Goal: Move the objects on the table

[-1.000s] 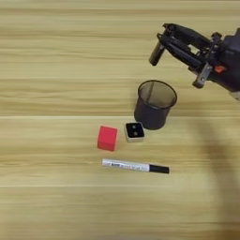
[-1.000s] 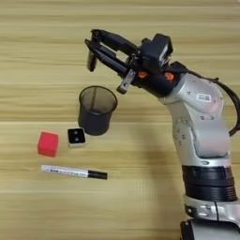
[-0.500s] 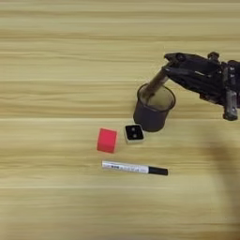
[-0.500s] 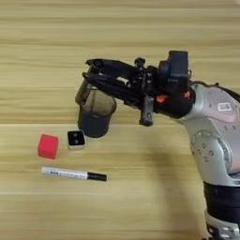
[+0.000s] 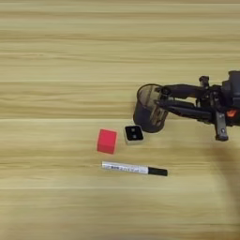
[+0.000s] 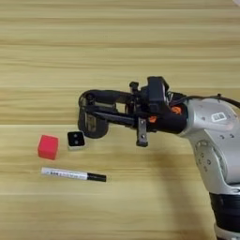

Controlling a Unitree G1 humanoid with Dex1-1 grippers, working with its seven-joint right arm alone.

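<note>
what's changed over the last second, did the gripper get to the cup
The gripper swung down from above and right of the cup and is now well above its rim, fingers shut on a dark cylinder. The cup still stands upright. The marker, red cube and white block stayed put.

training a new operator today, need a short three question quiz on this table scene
1. True or false: the white-barrelled marker with a black cap lies flat on the light-wood table.
2. Which sits nearer the dark see-through round pen cup: a) small red cube, b) small white block with black two-dot top?
3. What is the right gripper holding above the pen cup?

Key: 1 true. 2 b. 3 a dark cylinder.
</note>
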